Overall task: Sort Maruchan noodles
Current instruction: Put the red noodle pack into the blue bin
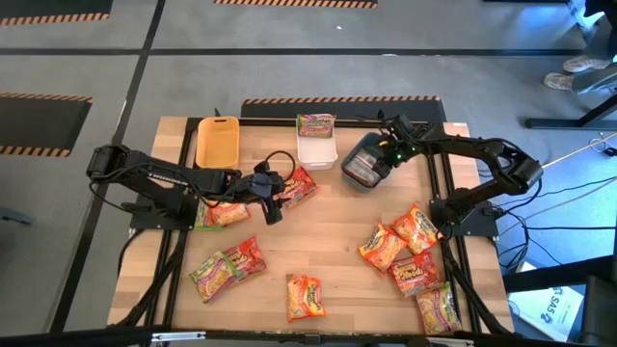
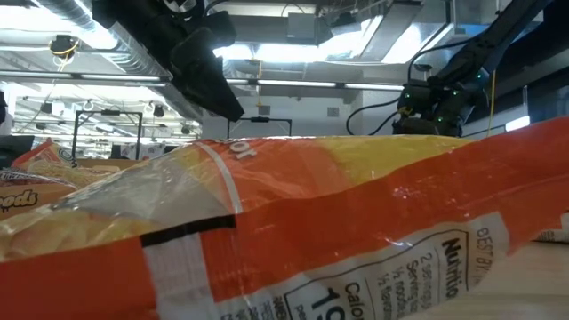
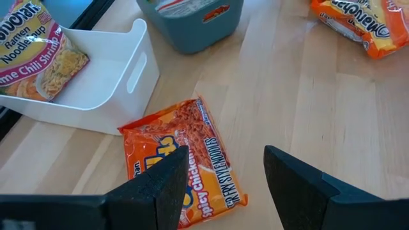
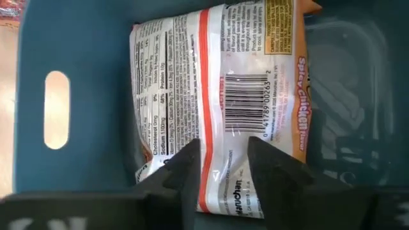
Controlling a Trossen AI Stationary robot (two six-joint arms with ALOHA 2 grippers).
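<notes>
My right jaws (image 4: 220, 169) hang parted over the dark grey plastic bin (image 1: 366, 162), apparently just letting an orange spicy-chicken noodle packet (image 4: 220, 96) lie inside it, while my left jaws (image 3: 223, 182), spread, hover over another orange packet (image 3: 182, 160) beside the white plastic bin (image 3: 115, 83).

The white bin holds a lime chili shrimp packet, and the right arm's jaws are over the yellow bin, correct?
Not quite. The white bin does hold that packet, but the right gripper is over the dark grey bin, as the high view shows.
</notes>
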